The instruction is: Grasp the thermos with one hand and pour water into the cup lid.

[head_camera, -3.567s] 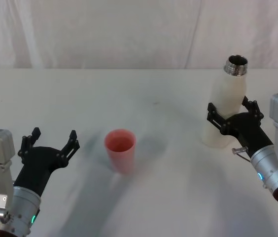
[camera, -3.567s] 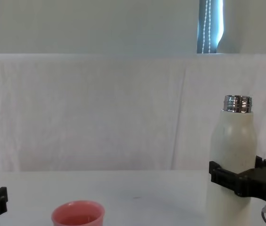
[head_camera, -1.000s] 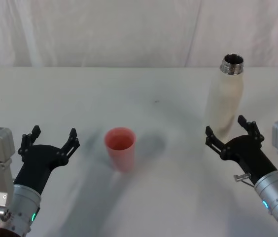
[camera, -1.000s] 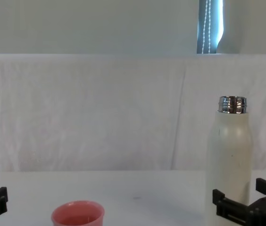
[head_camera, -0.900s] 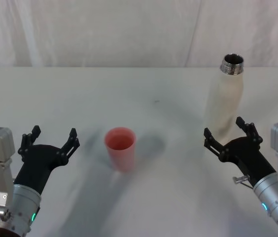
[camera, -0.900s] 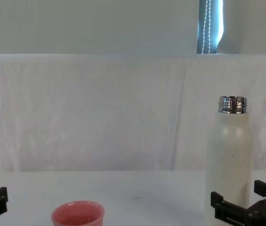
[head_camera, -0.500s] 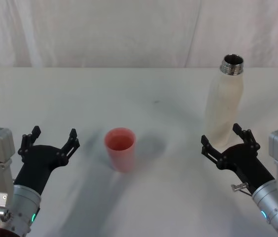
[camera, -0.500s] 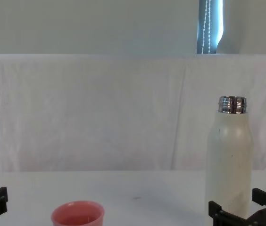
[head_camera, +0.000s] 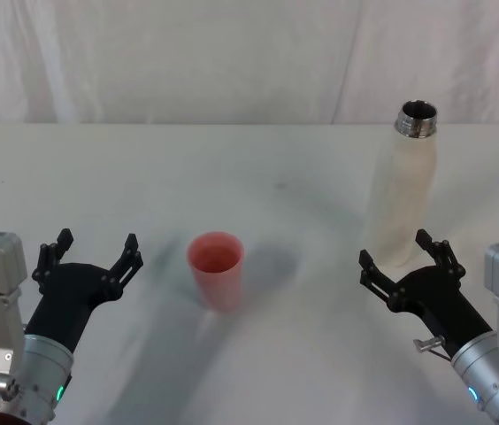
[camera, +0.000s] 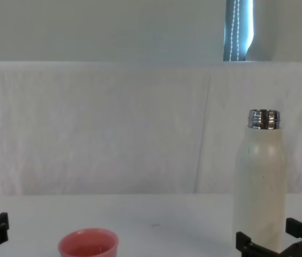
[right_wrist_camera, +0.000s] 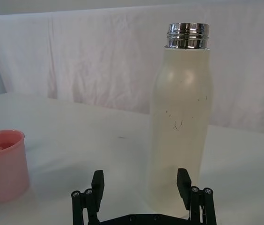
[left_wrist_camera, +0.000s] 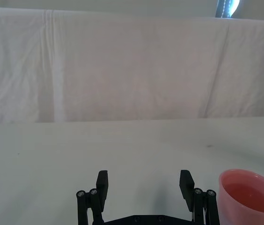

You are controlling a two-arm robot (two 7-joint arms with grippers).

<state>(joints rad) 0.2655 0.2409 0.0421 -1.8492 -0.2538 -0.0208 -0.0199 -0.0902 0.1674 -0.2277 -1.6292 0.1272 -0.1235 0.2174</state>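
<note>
The cream-white thermos [head_camera: 401, 192] stands upright on the table at the right, its chrome neck uncapped; it shows too in the chest view [camera: 260, 182] and the right wrist view [right_wrist_camera: 180, 126]. My right gripper [head_camera: 406, 258] is open just in front of its base, fingers apart and not touching it, as the right wrist view [right_wrist_camera: 142, 185] shows. The pink cup lid [head_camera: 216, 269] stands upright at the table's middle, with liquid inside in the left wrist view [left_wrist_camera: 249, 197]. My left gripper [head_camera: 91, 253] rests open to the cup's left.
A white cloth hangs as a backdrop behind the table. Open table surface lies between the cup lid and the thermos.
My right gripper has let go of the thermos and drawn back toward me and lower; the thermos now stands free. The left gripper and the cup lid have stayed put.
</note>
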